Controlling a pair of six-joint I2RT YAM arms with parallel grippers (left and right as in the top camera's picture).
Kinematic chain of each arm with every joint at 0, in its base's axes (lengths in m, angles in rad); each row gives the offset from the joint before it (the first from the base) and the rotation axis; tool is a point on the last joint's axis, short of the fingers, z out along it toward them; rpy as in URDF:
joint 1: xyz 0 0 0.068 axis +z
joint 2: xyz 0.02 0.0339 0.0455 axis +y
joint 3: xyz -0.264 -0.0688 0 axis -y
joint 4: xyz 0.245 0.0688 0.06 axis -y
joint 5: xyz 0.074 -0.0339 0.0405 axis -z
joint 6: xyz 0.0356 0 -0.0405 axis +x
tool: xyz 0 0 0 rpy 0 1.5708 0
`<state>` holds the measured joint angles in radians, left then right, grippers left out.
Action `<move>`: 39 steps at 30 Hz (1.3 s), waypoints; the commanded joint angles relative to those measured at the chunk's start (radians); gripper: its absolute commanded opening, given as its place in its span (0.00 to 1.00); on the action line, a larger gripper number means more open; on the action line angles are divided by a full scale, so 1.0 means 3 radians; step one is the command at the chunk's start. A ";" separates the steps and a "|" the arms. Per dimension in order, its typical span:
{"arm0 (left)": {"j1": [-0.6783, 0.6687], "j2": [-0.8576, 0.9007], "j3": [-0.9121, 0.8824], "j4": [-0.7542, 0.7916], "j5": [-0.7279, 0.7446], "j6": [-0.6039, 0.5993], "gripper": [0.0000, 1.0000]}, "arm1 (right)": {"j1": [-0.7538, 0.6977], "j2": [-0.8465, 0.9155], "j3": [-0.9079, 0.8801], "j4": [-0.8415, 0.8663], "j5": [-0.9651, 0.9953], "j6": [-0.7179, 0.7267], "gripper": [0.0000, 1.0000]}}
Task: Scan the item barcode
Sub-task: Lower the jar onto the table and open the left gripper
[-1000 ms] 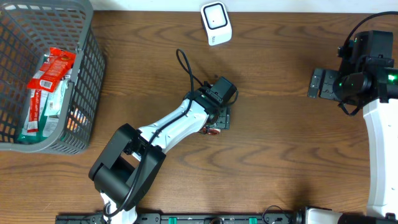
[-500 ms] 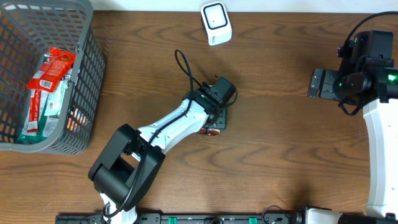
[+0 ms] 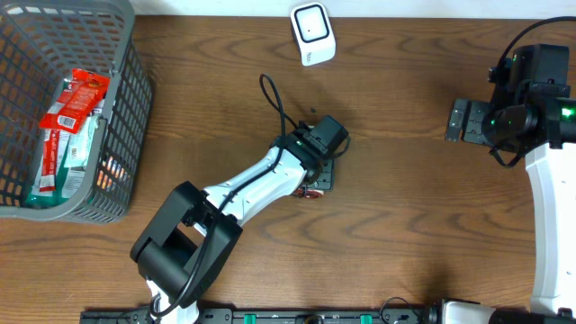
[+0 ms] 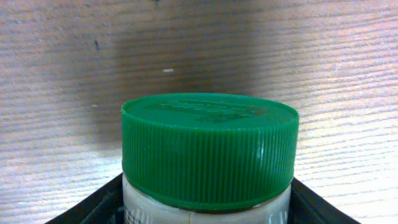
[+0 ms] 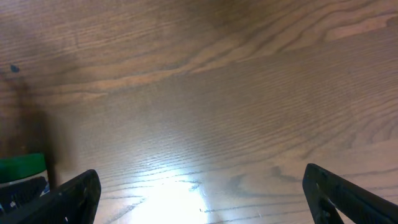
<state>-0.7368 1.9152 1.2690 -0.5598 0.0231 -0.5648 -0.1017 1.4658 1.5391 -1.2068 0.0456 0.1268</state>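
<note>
Left tool [image 3: 317,178] grasps the green-capped jar [image 4: 209,152] mid-counter [image 3: 405,234], with fingers [image 4: 93,208] against both its sides. Right tool [image 3: 462,121] is released, jaws wide, near the right edge. Scanner [image 3: 312,33] stands at the far edge and basket [image 3: 126,108] at the left edge. Open wood lies between jar and scanner.

Left fingers [image 4: 96,208] perhaps gripping, right fingers [image 5: 62,199] wide.

A grey mesh basket [image 3: 129,117] stands at the left edge of the wooden table [image 3: 405,225]. Red packets [image 3: 76,97] and green-and-white packets [image 3: 63,162] lie piled together inside it.
</note>
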 commanded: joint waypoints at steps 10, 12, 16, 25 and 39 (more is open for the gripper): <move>-0.0052 -0.0066 -0.0009 0.0107 0.0108 -0.0506 0.51 | -0.0005 -0.0004 0.0034 0.0006 0.0031 0.0050 0.99; -0.0052 -0.0066 -0.0009 0.0131 0.0211 -0.0506 0.51 | -0.0005 -0.0004 0.0034 0.0006 0.0031 0.0050 0.99; -0.0052 -0.0066 -0.0009 0.0127 0.0234 -0.0505 0.51 | -0.0005 -0.0004 0.0034 0.0006 0.0031 0.0050 0.99; -0.0052 -0.0066 -0.0010 0.0118 0.0231 -0.0476 0.56 | -0.0005 -0.0004 0.0034 0.0006 0.0031 0.0050 0.99; -0.0050 -0.0066 -0.0010 0.0074 0.0233 -0.0340 0.98 | -0.0005 -0.0004 0.0034 0.0006 0.0031 0.0050 0.99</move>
<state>-0.7502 1.9152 1.2690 -0.5320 0.0986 -0.6949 -0.1017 1.4658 1.5391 -1.2068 0.0456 0.1268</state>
